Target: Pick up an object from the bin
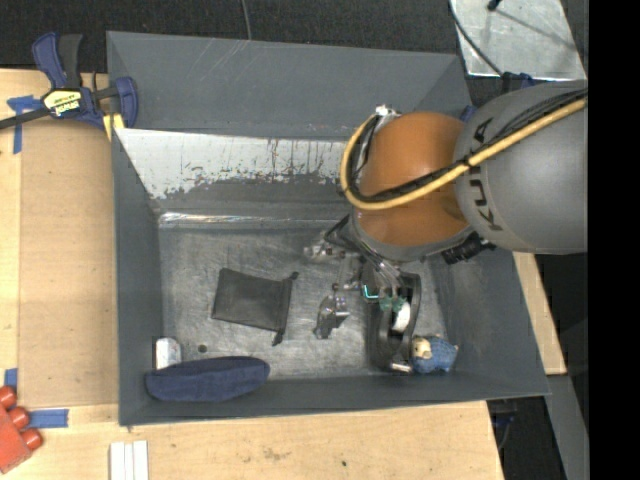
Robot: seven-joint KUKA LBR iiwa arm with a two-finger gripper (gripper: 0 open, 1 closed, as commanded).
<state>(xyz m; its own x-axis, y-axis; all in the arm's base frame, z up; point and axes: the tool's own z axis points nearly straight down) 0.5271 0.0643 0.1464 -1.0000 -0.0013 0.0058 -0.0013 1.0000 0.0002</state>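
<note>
The jaws are held spread and empty, low in the bin (130, 268) beside a blue toy (437, 355), likely readied for closing.

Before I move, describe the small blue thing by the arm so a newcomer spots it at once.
In the grey bin, look to the floor's lower right corner, below the orange wrist cover. A small blue lump with a pale patch lies there; the other blue thing, lower left, is long and dark.

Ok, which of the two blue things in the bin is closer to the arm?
The small blue-and-white lump at the lower right, beside the arm; the long blue pouch lies lower left.
</note>
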